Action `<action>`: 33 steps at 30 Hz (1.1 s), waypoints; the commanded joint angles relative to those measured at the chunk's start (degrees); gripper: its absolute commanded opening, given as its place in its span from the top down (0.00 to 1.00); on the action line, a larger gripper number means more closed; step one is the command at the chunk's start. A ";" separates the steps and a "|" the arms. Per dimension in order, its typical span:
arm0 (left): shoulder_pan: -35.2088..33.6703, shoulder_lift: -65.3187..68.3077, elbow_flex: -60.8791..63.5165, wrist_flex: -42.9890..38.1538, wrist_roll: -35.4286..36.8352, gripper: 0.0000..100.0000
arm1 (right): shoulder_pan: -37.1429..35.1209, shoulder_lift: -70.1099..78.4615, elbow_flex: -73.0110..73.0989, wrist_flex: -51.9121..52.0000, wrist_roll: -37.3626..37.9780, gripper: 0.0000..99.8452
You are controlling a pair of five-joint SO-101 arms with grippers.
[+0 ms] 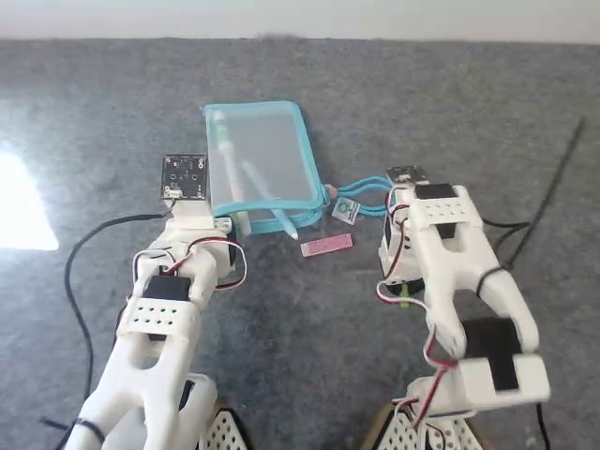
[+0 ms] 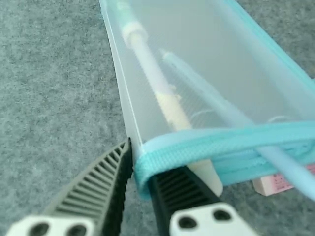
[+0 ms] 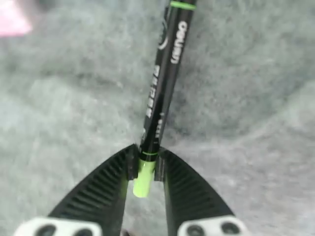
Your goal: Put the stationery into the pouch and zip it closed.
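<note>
L hand (image 2: 140,164) clenched on open-end corner of teal pouch (image 1: 267,155), mid-worktop (image 1: 94,112) twd far edge, white pen (image 1: 230,173) & blue pen (image 1: 267,197) partly inside, pink eraser (image 1: 326,246) just beside mouth, R hand (image 3: 145,164) grasping black-green pen (image 3: 160,98)

A grey speckled tabletop (image 1: 422,103) has a bright light patch (image 1: 19,202) and a pale wall (image 1: 300,17) behind.

The translucent plastic pouch (image 1: 267,150) with teal cloth edging is looking smooth and frosted; the grey counter (image 1: 469,112) is looking rough, felt-like; the black plastic pen (image 3: 159,98) is gleaming.
</note>
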 commanded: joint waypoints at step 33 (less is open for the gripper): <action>2.02 -0.62 -0.66 -1.85 -0.70 0.99 | -20.53 -6.02 -28.84 16.04 5.98 0.99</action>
